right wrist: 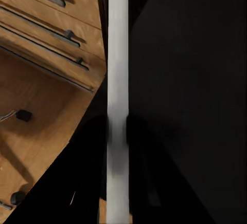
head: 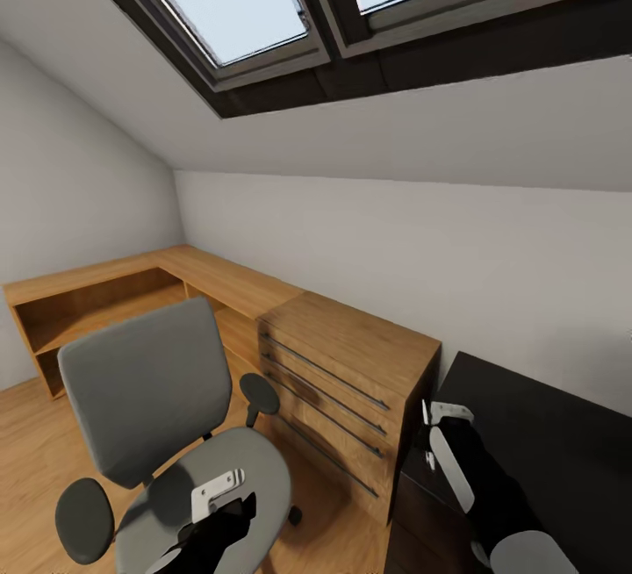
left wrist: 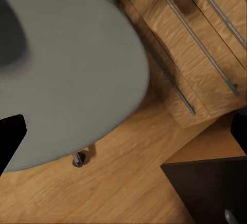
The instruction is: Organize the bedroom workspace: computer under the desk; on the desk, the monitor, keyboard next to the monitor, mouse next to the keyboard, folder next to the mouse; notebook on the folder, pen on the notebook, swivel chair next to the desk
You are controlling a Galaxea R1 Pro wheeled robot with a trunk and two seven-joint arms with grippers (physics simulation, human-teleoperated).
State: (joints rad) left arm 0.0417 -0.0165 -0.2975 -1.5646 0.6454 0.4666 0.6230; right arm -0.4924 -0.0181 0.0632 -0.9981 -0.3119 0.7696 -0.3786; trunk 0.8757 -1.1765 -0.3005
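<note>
The swivel chair (head: 140,390) stands at the lower left with its grey seat (left wrist: 67,70) bare. My left gripper (head: 221,497) hovers open over the front of that seat, with nothing between its fingers (left wrist: 10,142). The black desk (head: 544,442) fills the lower right. My right gripper (head: 439,420) hangs at the desk's near left corner, shut on a thin white stick that looks like the pen (right wrist: 117,39). The pen runs straight across the right wrist view along the edge of the desk top (right wrist: 195,80). The monitor, keyboard, mouse, folder, notebook and computer are out of view.
A light-wood drawer cabinet (head: 351,372) with long bar handles stands between chair and desk. A low wooden shelf unit (head: 105,293) runs along the far walls. Sloped grey walls and a dark-framed skylight (head: 263,3) are above. Wood floor (left wrist: 128,183) shows between chair and desk.
</note>
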